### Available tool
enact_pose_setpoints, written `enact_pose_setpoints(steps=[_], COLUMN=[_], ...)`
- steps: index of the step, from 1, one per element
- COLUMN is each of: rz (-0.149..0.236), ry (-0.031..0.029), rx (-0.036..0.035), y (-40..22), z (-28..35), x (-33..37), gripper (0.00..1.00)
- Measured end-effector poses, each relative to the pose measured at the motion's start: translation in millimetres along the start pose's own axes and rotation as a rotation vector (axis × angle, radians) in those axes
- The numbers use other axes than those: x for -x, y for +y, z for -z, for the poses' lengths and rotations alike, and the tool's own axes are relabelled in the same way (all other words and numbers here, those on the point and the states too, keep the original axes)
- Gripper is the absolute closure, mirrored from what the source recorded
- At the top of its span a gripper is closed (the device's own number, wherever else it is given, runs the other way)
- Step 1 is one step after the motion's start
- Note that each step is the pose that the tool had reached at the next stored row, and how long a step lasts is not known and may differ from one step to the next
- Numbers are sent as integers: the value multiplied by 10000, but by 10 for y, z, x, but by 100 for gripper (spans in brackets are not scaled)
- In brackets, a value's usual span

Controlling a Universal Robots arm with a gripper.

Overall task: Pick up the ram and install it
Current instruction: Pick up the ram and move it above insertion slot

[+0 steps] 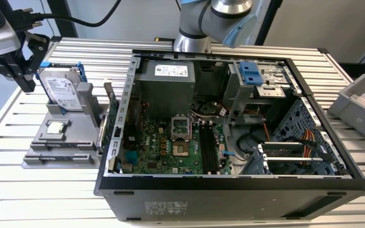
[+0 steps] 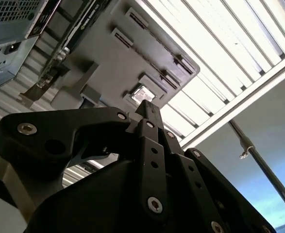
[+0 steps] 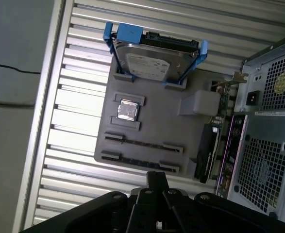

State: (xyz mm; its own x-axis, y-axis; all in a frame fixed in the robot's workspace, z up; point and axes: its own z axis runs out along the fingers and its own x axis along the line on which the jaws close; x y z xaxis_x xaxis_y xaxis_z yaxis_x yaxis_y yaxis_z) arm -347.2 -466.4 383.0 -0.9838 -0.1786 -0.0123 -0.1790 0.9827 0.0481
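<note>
Slatted table (image 1: 17, 123) w/ open PC case (image 1: 233, 199); ram (image 3: 221, 104) stands on edge in grey holder (image 3: 152, 126), top edge free to grab, across holder from claw (image 3: 157, 175). Claw closed, empty

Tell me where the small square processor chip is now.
In the exterior view, the processor chip sits on the gray holder, at the exterior view's left of the open computer case, just nearer the camera than the upright hard drive.

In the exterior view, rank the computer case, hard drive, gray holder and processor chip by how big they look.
Largest to smallest:
1. computer case, by far
2. gray holder
3. hard drive, standing on the holder
4. processor chip, clearly smallest
</note>
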Motion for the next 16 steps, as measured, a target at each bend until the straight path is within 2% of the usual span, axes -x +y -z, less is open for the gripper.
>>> enact_pose_setpoints(steps=[16], rz=[1298], ry=[63], rx=[12], y=[0], z=[1], x=[0], gripper=[100])
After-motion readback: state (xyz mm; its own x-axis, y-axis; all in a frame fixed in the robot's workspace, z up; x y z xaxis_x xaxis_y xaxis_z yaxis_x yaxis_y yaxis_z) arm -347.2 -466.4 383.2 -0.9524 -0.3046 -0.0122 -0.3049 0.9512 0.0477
